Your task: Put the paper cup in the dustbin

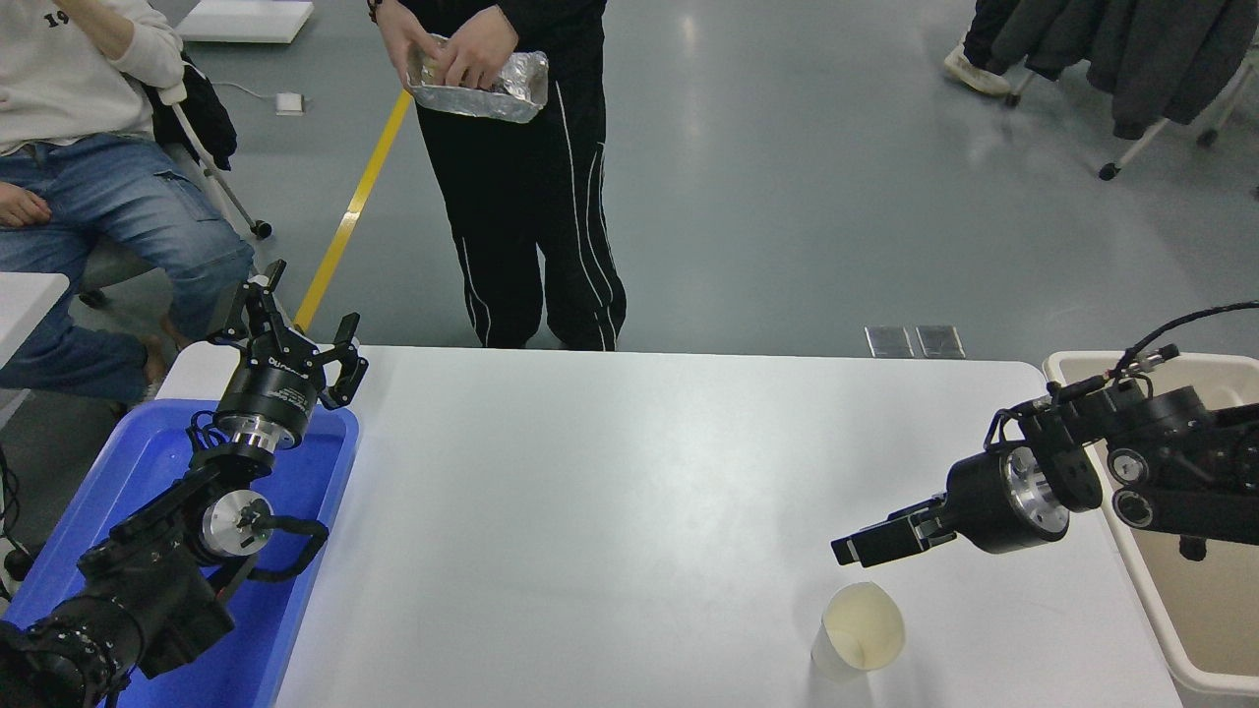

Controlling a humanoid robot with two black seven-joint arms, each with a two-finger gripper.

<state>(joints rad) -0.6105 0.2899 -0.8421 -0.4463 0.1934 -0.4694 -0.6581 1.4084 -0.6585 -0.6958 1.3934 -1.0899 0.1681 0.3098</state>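
We see the paper cup [859,639] upright on the table [610,492], right gripper [854,548] just above it, fingers together, empty, dustbin [1170,629] at right, left gripper [295,339] spread wide.

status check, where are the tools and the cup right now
Right tool off the cup, state unclear. Left tool open, parked over blue tub. Paper cup upright on table, free. Dustbin at right edge; nothing in the way.
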